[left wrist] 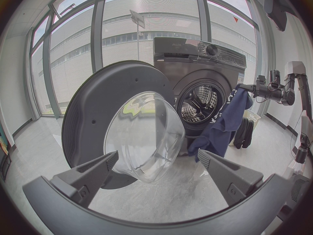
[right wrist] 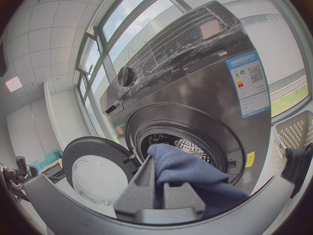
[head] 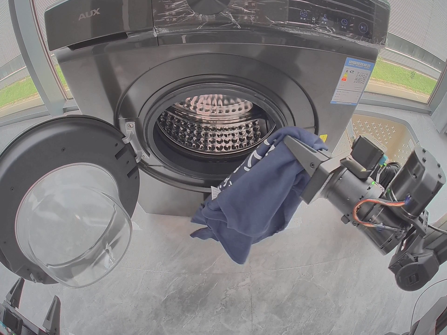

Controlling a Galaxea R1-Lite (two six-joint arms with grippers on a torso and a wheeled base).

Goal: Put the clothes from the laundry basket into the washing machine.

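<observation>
Right hand [head: 291,142] clamps the navy garment [head: 256,201], which hangs below it before the washing machine [head: 298,70].

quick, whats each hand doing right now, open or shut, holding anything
Left hand: open, holding nothing.
Right hand: closed on the navy garment.

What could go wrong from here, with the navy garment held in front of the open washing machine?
1. The navy garment hangs from the right claw by one bunched end. Most of it sits below the lower rim of the drum opening, so the tail may catch on the rim or stay outside.
2. The pinch looks small, so the cloth might slip to the floor.
</observation>
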